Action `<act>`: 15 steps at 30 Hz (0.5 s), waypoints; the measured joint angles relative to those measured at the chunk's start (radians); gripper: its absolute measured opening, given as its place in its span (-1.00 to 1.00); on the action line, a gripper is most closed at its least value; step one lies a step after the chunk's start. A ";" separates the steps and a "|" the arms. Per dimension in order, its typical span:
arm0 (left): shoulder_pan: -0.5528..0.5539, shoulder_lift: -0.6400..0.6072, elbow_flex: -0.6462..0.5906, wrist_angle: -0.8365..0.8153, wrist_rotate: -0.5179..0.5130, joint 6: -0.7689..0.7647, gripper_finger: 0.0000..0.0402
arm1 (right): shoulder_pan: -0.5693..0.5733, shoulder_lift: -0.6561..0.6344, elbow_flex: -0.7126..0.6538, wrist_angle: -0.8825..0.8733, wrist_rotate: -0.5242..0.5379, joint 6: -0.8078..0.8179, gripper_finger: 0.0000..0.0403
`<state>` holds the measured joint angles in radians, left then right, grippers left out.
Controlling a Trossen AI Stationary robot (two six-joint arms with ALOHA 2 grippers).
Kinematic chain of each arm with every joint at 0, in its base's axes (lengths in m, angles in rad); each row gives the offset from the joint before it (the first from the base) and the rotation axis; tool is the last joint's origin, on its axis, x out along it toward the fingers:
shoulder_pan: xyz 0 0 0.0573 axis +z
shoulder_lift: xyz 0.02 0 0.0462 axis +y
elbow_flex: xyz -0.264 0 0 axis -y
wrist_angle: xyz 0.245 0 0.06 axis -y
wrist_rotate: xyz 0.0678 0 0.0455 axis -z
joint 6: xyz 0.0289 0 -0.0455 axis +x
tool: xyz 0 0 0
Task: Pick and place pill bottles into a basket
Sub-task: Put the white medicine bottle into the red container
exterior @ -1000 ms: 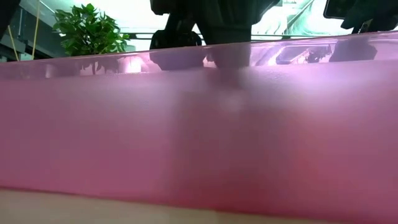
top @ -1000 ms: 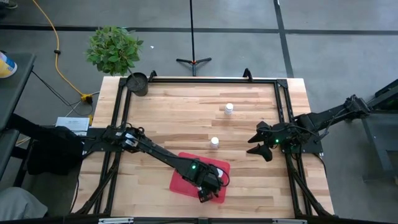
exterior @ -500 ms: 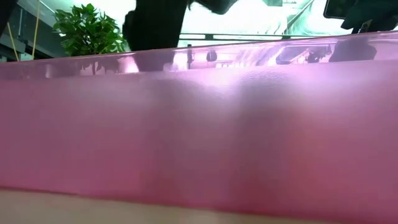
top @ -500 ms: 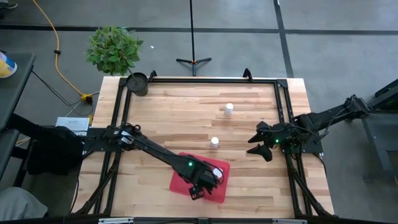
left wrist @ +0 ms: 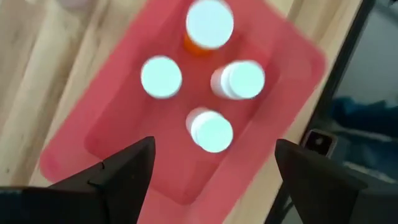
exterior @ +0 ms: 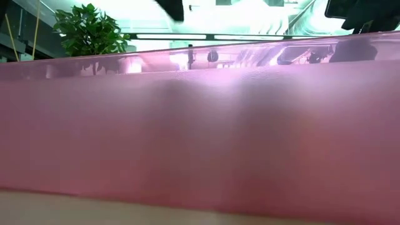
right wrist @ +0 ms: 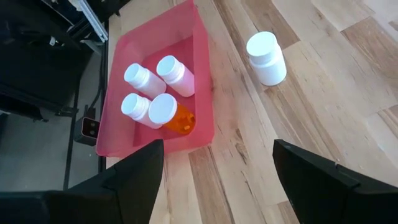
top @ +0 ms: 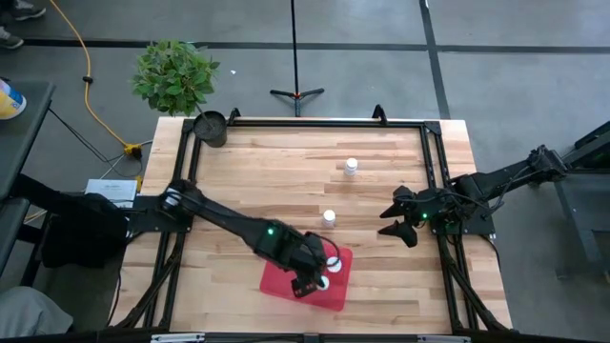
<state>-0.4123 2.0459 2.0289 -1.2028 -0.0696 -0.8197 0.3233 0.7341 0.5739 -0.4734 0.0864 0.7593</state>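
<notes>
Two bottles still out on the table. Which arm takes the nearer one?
Probably left. The right claw hangs open and still. The left claw is open over the red basket, above four bottles already inside.

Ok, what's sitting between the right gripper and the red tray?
One white-capped pill bottle stands on bare wood between the right gripper and the red tray, seen in the right wrist view.

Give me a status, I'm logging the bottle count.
Left gripper open, empty, above the basket. Right gripper open, waiting. Four pill bottles in the basket, two bottles on the table. Nothing blocking.
</notes>
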 joint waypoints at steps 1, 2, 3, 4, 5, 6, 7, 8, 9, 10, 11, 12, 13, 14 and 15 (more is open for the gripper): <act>0.006 -0.015 0.000 0.003 -0.005 -0.001 0.82 | 0.000 0.000 0.000 0.001 0.001 0.000 0.45; 0.010 -0.029 0.000 0.008 -0.014 -0.003 0.82 | 0.000 0.000 0.000 0.003 0.001 0.000 0.45; 0.018 -0.043 0.000 0.013 -0.022 -0.008 0.82 | 0.000 0.000 0.000 0.003 0.002 0.000 0.45; 0.025 -0.057 0.000 0.017 -0.032 -0.016 0.82 | 0.000 0.000 0.000 0.004 0.002 0.000 0.45; 0.033 -0.068 0.000 0.025 -0.044 -0.027 0.82 | 0.000 0.000 0.000 0.004 0.003 0.000 0.45; 0.043 -0.079 0.000 0.038 -0.054 -0.045 0.82 | 0.000 0.000 0.000 0.004 0.006 0.001 0.45; 0.054 -0.088 0.001 0.039 -0.072 -0.071 0.82 | 0.000 0.000 0.000 0.004 0.010 0.001 0.45; 0.068 -0.093 0.001 0.029 -0.091 -0.106 0.82 | 0.000 0.000 0.000 0.004 0.012 0.001 0.45; 0.083 -0.096 0.001 0.026 -0.107 -0.150 0.82 | 0.000 0.000 0.000 0.004 0.013 0.001 0.45; 0.100 -0.097 0.001 0.027 -0.120 -0.192 0.82 | 0.000 0.000 0.000 0.006 0.015 0.001 0.45; 0.117 -0.098 0.001 0.026 -0.123 -0.225 0.82 | 0.000 0.000 0.000 0.008 0.015 0.001 0.45; 0.134 -0.098 0.000 0.026 -0.124 -0.253 0.82 | 0.000 0.000 0.000 0.010 0.015 0.001 0.45; 0.152 -0.098 0.000 0.026 -0.122 -0.281 0.82 | 0.000 0.000 0.000 0.014 0.016 0.001 0.45; 0.169 -0.094 0.000 0.027 -0.116 -0.301 0.82 | 0.000 0.000 0.000 0.015 0.016 0.001 0.45; 0.188 -0.087 0.001 0.033 -0.100 -0.313 0.82 | 0.000 0.000 0.000 0.015 0.016 0.001 0.45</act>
<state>-0.2246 1.9589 2.0296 -1.1699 -0.1694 -1.1328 0.3233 0.7341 0.5739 -0.4587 0.1027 0.7605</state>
